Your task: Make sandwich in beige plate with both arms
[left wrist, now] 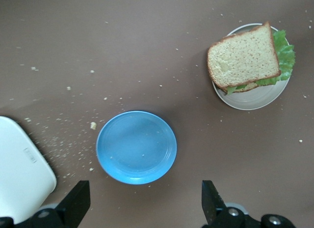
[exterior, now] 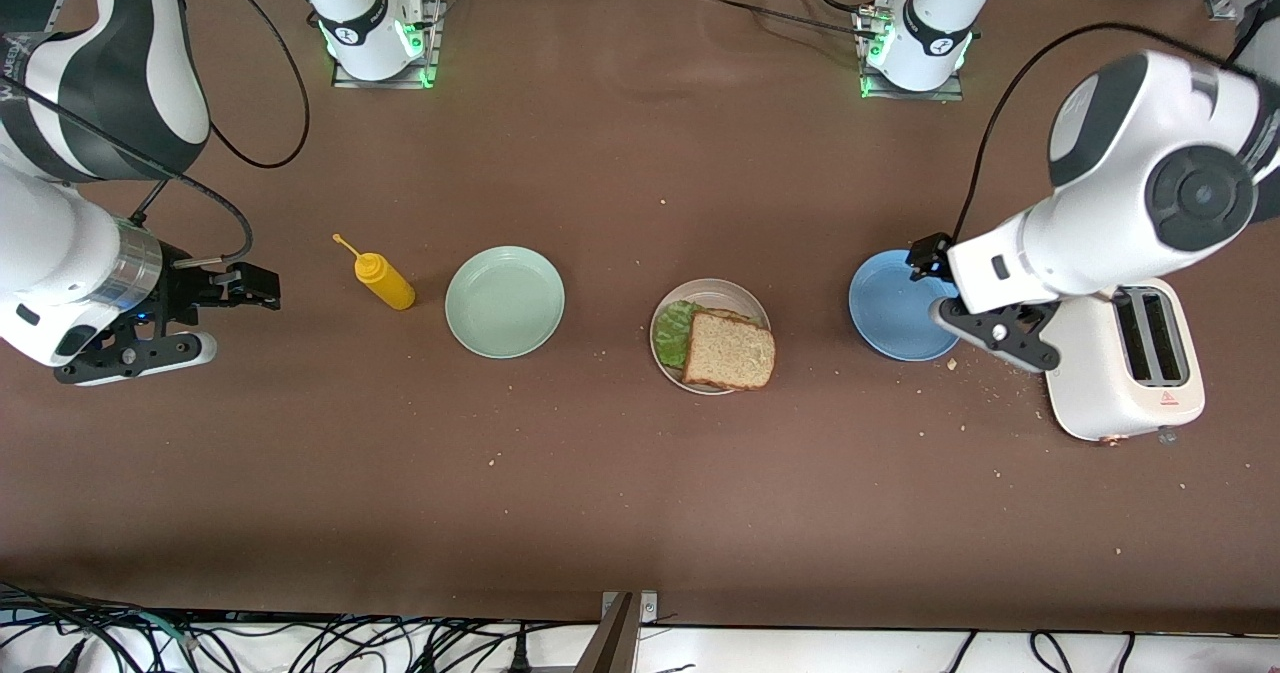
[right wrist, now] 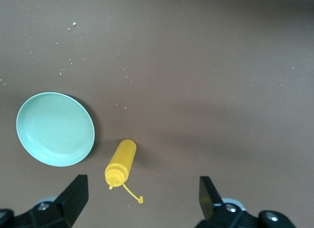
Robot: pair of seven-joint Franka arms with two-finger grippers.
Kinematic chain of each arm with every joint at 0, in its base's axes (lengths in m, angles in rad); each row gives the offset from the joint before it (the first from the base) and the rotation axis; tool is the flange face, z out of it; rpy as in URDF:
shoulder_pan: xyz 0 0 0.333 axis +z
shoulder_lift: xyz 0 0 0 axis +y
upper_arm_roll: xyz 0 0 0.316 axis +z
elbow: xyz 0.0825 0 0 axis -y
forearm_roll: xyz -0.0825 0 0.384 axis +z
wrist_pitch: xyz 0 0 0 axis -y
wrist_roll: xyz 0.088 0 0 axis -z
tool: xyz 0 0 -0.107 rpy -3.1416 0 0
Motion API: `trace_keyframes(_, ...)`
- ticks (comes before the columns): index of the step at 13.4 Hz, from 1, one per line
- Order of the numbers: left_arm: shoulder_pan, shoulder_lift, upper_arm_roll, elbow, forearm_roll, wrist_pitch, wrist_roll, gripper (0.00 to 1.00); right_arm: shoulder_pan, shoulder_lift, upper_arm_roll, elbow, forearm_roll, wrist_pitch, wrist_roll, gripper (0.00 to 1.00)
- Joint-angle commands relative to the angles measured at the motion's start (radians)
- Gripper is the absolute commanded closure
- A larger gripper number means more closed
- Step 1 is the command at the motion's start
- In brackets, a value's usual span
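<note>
While both arms wait wide-jawed and empty, the sandwich (exterior: 728, 350) sits assembled on the beige plate (exterior: 742, 297), mid-table.
Front view: right gripper (exterior: 165, 318) hangs near the mustard bottle (exterior: 384, 282). Left wrist view: left gripper (left wrist: 142, 201) hovers above the blue plate (left wrist: 136, 146); bread looks soft, light, crumbly, so pinch crusts gently. Right wrist view: mint-green plate (right wrist: 55, 128) sits bare.

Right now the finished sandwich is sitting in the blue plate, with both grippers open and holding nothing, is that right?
Not quite: the sandwich sits in the beige plate, as the front view shows. The blue plate holds nothing. The rest stands: the left gripper, over the table beside the blue plate, and the right gripper, over the table beside the yellow squeeze bottle, are open and hold nothing.
</note>
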Motion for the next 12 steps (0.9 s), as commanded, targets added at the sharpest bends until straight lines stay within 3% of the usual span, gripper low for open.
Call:
trace_keyframes(1,-0.059,-0.103,0.086,-0.021,0.025,-0.025,-0.035,0.0,-0.01,-0.02,0.008,-0.015,-0.029,0.001,-0.01,0.01)
trace_keyframes(3,-0.105,-0.149,0.198,-0.033,0.008,-0.021,-0.026,0.0,-0.01,-0.02,0.006,-0.015,-0.032,0.001,-0.01,0.0)
trace_keyframes(7,-0.198,-0.263,0.358,-0.125,-0.031,-0.022,-0.039,0.0,-0.01,-0.019,0.006,-0.015,-0.029,0.0,-0.008,0.0)
trace_keyframes(9,-0.189,-0.295,0.381,-0.157,-0.1,-0.019,-0.039,0.0,-0.01,-0.019,0.006,-0.015,-0.027,-0.003,-0.005,0.0)
trace_keyframes(12,-0.18,-0.393,0.381,-0.303,-0.095,0.046,-0.042,0.0,-0.01,-0.019,0.006,-0.015,-0.027,-0.003,-0.005,0.0)
